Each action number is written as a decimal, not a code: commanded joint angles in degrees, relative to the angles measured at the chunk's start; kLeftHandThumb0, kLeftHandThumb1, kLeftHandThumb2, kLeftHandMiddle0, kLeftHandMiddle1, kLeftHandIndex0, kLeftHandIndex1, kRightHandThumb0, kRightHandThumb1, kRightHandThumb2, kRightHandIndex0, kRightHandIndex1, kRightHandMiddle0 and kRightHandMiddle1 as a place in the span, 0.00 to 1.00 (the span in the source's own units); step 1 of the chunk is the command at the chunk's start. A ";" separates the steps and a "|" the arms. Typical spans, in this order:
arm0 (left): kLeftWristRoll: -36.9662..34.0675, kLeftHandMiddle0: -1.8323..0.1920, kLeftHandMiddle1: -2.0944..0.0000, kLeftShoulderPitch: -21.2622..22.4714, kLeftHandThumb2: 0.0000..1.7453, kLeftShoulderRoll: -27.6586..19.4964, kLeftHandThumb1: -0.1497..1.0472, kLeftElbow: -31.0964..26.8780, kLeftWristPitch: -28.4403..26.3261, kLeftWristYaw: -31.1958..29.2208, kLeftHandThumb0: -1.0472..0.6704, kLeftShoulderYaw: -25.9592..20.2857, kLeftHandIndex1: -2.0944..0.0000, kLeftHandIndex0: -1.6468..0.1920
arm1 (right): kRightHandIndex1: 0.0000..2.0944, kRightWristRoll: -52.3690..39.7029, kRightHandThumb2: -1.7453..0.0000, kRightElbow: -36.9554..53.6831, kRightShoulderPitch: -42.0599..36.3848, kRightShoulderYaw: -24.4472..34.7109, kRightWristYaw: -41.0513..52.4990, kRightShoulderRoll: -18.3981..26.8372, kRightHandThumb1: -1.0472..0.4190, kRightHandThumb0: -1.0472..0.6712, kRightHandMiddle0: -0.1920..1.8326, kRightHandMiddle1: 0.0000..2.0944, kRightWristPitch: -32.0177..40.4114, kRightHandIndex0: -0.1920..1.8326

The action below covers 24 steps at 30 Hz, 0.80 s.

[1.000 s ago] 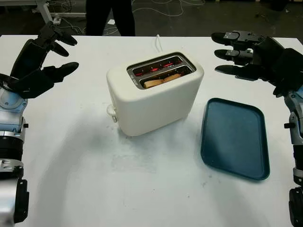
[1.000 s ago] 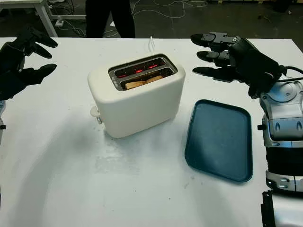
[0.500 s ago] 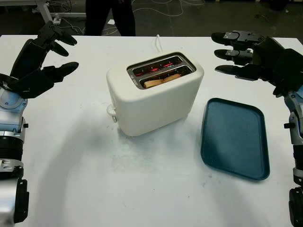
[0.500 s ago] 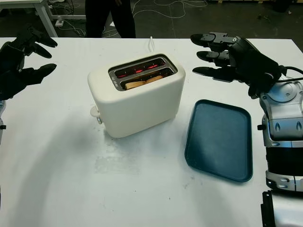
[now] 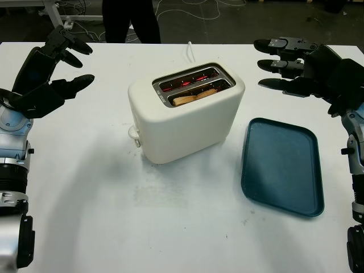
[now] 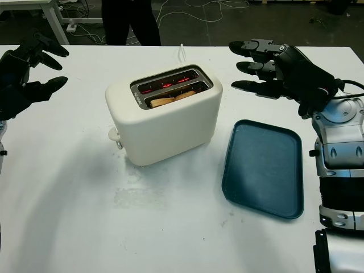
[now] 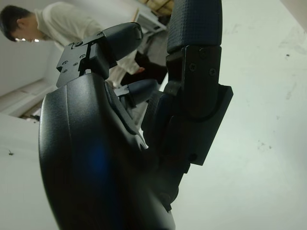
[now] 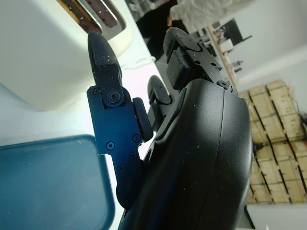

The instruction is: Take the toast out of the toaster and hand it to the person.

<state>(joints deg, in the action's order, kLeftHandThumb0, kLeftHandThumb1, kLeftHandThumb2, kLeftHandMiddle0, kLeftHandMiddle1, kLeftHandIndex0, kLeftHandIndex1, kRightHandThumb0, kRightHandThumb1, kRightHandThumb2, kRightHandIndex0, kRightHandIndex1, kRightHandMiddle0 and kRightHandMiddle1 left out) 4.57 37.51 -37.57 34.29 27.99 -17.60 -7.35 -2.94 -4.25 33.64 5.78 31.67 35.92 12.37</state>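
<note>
— Cream toaster [image 5: 186, 116] sits mid-table; where's your toast [image 5: 194, 95]?
— Down in its near slot. Your left hand [image 5: 48, 74] hovers at ten o'clock, right hand [image 5: 298, 71] at two, both holding nothing, fingers uncurled. Teal tray [image 5: 282, 165] lies at four.

toast [image 5: 194, 95] in toaster [image 5: 185, 116], tray [image 5: 281, 165] beside, both hands open

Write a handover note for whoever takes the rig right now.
Left robot hand: open, raised above the table left of the toaster.
Right robot hand: open, raised right of the toaster, beyond the blue tray.
Toast: in the near slot; far slot glows red.
Person: at the table's far edge.
Done: nothing.
Left: grasp the toast, lift it out, hand it over.
</note>
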 commanded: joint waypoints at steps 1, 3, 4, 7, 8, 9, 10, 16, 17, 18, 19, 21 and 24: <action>-0.13 0.91 0.22 0.28 0.24 -0.06 0.89 0.12 0.82 0.31 0.00 -0.08 0.30 0.90 | 0.00 -0.07 1.00 0.58 0.09 0.07 -0.22 0.18 0.10 0.31 0.32 0.00 -0.04 0.34; -0.16 0.91 0.22 0.27 0.24 -0.10 0.89 0.05 0.95 0.27 0.00 -0.10 0.31 0.90 | 0.00 -0.12 1.00 0.36 0.07 0.18 -0.20 0.19 0.10 0.30 0.32 0.00 -0.38 0.34; -0.17 0.91 0.22 0.20 0.25 -0.11 0.89 -0.15 0.78 0.30 0.00 -0.13 0.31 0.90 | 0.00 -0.14 1.00 0.35 0.07 0.21 -0.20 0.19 0.10 0.30 0.32 0.00 -0.38 0.34; 0.07 0.91 0.22 0.03 0.25 -0.07 0.89 -0.02 1.08 0.67 0.00 -0.14 0.31 0.90 | 0.00 0.16 1.00 0.51 0.11 -0.06 -0.19 0.26 0.10 0.30 0.32 0.00 -0.61 0.34; -0.11 0.91 0.22 -0.04 0.25 0.00 0.89 -0.13 0.76 0.55 0.00 -0.20 0.31 0.90 | 0.00 0.14 1.00 0.27 0.23 -0.13 -0.12 0.22 0.10 0.30 0.32 0.00 -0.61 0.34; -0.03 0.91 0.22 -0.10 0.25 -0.02 0.89 -0.16 0.78 0.60 0.00 -0.19 0.30 0.90 | 0.00 0.02 1.00 0.14 0.33 -0.14 -0.10 0.10 0.10 0.30 0.32 0.00 -0.42 0.34; 0.03 0.91 0.22 -0.12 0.25 -0.04 0.89 -0.18 0.79 0.64 0.00 -0.18 0.30 0.90 | 0.00 -0.03 1.00 0.17 0.41 -0.17 -0.12 0.03 0.10 0.30 0.32 0.00 -0.16 0.34; 0.06 0.91 0.22 -0.10 0.25 -0.03 0.89 -0.08 0.90 0.78 0.00 -0.23 0.30 0.90 | 0.00 0.08 1.00 0.36 0.25 -0.05 -0.26 0.12 0.10 0.31 0.32 0.00 -0.59 0.34; -0.05 0.91 0.22 -0.09 0.25 0.03 0.89 -0.12 0.64 0.70 0.00 -0.24 0.30 0.90 | 0.00 0.06 1.00 0.40 0.24 -0.05 -0.21 0.16 0.10 0.31 0.32 0.00 -0.50 0.34; -0.07 0.91 0.22 -0.04 0.25 0.03 0.89 -0.07 0.52 0.62 0.00 -0.21 0.30 0.90 | 0.00 0.13 1.00 0.46 0.25 -0.10 -0.17 0.24 0.10 0.31 0.32 0.00 -0.38 0.34; -0.04 0.91 0.22 0.03 0.24 0.00 0.89 -0.01 0.49 0.55 0.00 -0.15 0.30 0.90 | 0.00 0.25 1.00 0.48 0.22 -0.16 -0.16 0.33 0.10 0.31 0.32 0.00 -0.43 0.34; -0.14 0.91 0.21 0.17 0.24 -0.03 0.89 0.00 0.45 0.37 0.00 -0.14 0.30 0.90 | 0.00 0.42 1.00 0.62 0.12 -0.18 -0.34 0.34 0.10 0.32 0.32 0.00 -0.44 0.34; -0.66 0.91 0.22 0.31 0.24 0.09 0.89 0.04 0.86 0.15 0.00 -0.36 0.30 0.90 | 0.00 0.26 1.00 0.60 0.01 0.06 -0.40 0.22 0.10 0.31 0.32 0.00 -0.45 0.34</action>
<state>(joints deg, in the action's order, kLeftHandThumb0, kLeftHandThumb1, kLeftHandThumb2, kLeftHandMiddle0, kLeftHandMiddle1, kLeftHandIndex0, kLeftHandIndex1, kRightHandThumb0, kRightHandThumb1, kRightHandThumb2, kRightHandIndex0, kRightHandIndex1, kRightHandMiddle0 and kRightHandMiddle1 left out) 4.68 37.51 -37.57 34.29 28.30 -17.51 -7.35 -2.78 -4.24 33.64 5.78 31.66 35.92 12.37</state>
